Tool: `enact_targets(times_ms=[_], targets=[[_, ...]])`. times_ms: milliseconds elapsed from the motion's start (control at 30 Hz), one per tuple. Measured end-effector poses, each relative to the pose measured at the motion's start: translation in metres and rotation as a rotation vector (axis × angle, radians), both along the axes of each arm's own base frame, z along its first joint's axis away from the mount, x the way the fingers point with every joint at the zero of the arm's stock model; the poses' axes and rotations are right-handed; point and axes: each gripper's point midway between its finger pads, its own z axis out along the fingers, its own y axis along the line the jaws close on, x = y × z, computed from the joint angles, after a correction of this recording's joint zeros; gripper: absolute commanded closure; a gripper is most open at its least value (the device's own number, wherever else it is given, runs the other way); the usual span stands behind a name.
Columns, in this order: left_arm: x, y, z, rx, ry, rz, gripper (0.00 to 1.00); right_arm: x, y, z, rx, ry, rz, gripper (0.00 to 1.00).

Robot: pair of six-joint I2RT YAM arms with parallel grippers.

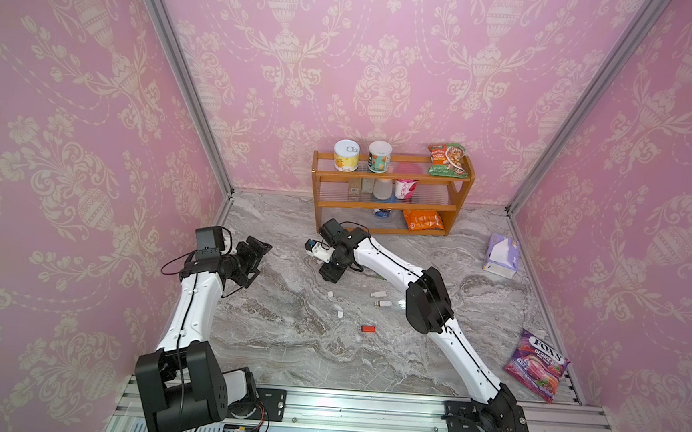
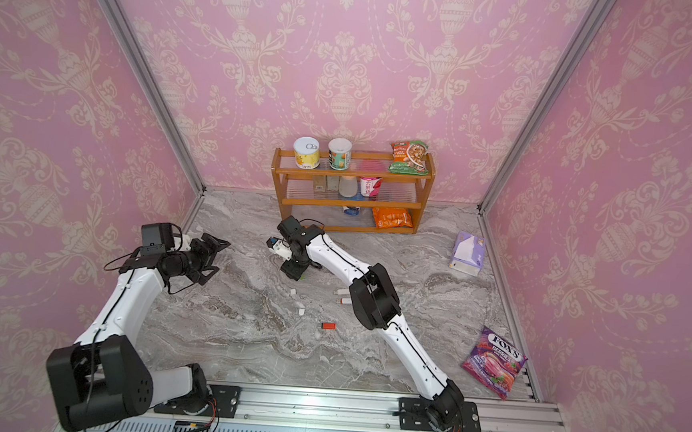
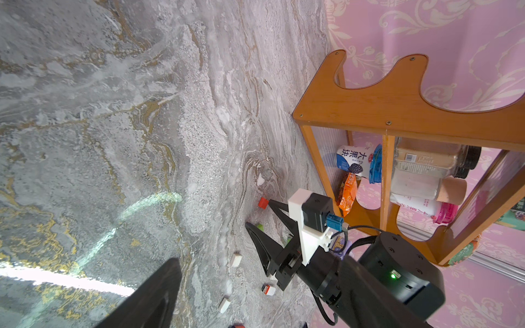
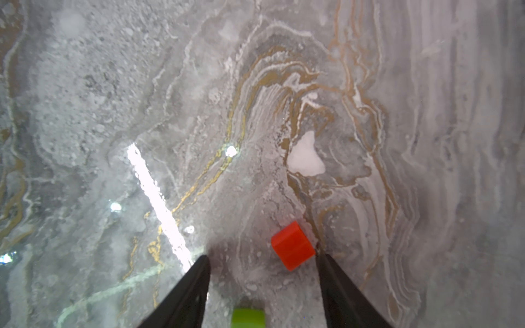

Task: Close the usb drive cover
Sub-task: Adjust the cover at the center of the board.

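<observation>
Tool (image 4: 262, 257) on right arm spread beside red cap (image 4: 292, 245).

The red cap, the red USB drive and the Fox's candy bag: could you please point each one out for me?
red cap (image 4: 293, 245), right wrist view, middle of its upper face.
red USB drive (image 1: 368, 329), in a top view, middle of its red body.
Fox's candy bag (image 1: 537, 366), in a top view, centre of its printed front.

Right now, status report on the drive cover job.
Left pincer open, empty. Right pincer open, low over red cap, holding nothing. Red drive lies uncapped. Green piece beside the cap.
</observation>
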Motion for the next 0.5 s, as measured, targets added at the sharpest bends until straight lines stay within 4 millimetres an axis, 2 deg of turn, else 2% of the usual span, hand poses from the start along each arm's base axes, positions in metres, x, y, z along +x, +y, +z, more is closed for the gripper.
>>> enact_targets(times_ms=[200,500], targets=[[0.0007,0.0002,-0.0045,-0.003,0.013,-0.002,0.10,0.0019,0.0061,0.0000,0.023,0.000,0.007,0.39],[0.0013,0.0004,-0.0057,0.000,0.012,-0.005,0.10,-0.0002,0.0076,-0.0011,0.029,0.008,0.022,0.49]])
